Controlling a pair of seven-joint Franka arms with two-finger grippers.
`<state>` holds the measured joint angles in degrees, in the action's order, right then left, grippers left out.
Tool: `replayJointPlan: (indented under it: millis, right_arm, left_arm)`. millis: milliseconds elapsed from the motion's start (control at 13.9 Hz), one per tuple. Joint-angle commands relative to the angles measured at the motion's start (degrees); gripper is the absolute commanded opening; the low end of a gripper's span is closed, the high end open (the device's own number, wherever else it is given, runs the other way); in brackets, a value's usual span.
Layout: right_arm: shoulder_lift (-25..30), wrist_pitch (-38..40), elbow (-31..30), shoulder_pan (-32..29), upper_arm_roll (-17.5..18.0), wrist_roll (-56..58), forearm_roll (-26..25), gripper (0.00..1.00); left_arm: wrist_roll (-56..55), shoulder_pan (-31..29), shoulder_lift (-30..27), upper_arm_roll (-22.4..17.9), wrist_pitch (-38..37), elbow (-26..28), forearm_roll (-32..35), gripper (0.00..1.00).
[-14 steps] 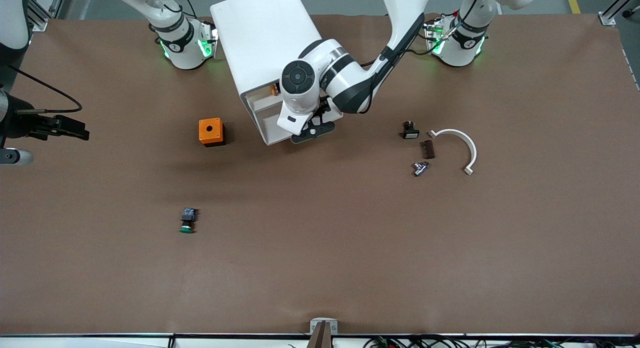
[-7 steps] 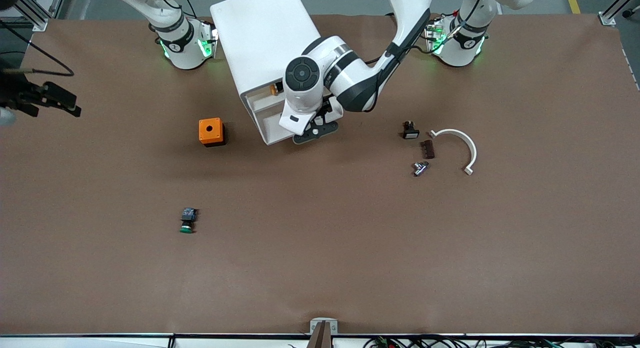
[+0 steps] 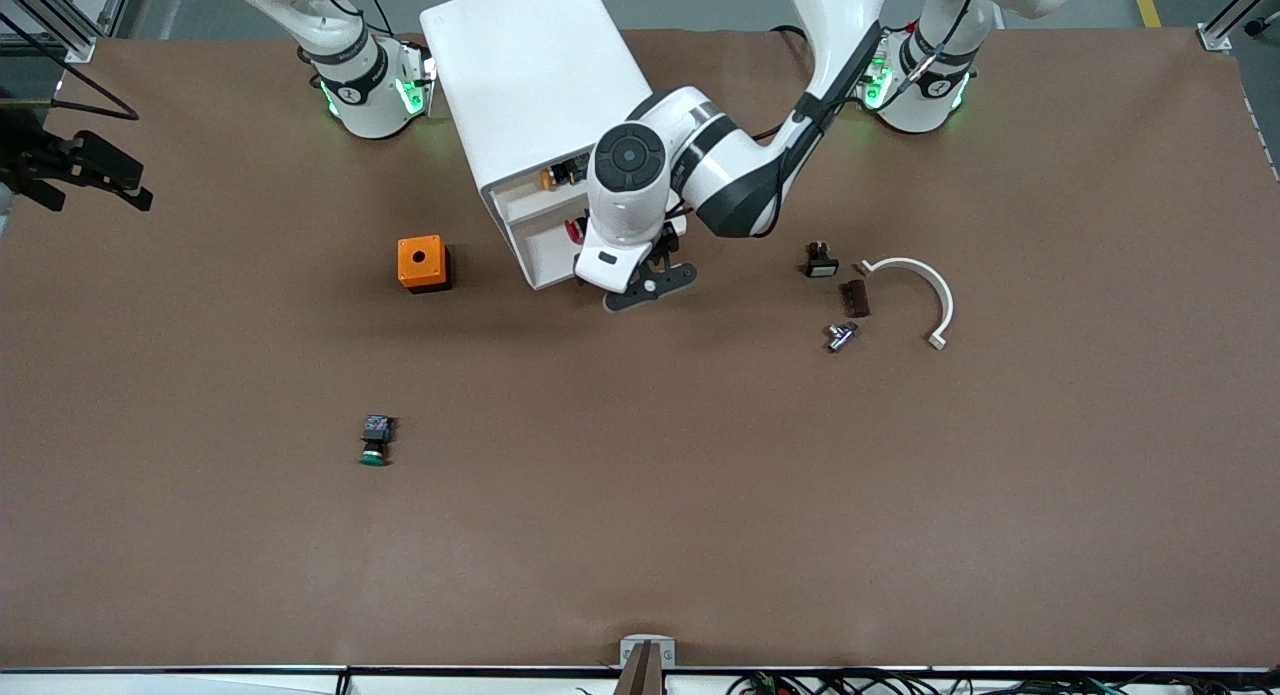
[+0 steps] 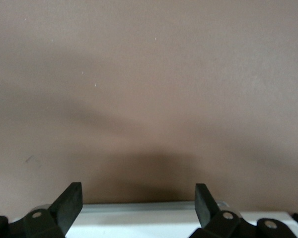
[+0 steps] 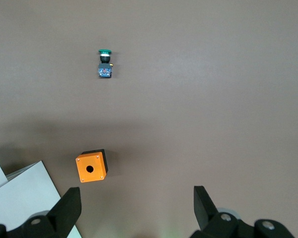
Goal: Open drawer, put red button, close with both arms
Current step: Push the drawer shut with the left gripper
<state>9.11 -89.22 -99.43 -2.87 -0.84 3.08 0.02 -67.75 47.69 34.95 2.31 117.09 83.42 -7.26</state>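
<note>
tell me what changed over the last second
The left claw drew away from the open drawer toward the left arm's end, open and empty, uncovering the red button lying inside. The right claw lifted off toward its table edge, open. The cabinet, orange box and green button stayed put.

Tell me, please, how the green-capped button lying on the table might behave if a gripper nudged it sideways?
The green-capped button lies on its side, so its round cap could let it pivot or roll somewhat. Its blocky body probably limits rolling. It looks small, likely light, and may skid.
</note>
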Motion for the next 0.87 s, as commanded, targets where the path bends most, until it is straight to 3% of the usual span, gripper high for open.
replayJointPlan:
  millis: [0,216,793]
  right_arm:
    - [0.64,-0.34,-0.68,-0.47,0.23,0.70,0.94,1.00]
    - [0.73,0.01,-0.76,-0.47,0.23,0.70,0.94,1.00]
    - [0.64,0.01,-0.59,1.82,0.32,-0.09,0.94,1.00]
  left_arm:
    - [-0.10,0.30,0.91,0.06,1.82,0.86,2.07,1.00]
    - [-1.24,0.82,0.74,0.76,1.65,1.12,1.72,1.00]
    - [-7.91,1.00,-0.32,7.79,0.68,3.24,1.72,1.00]
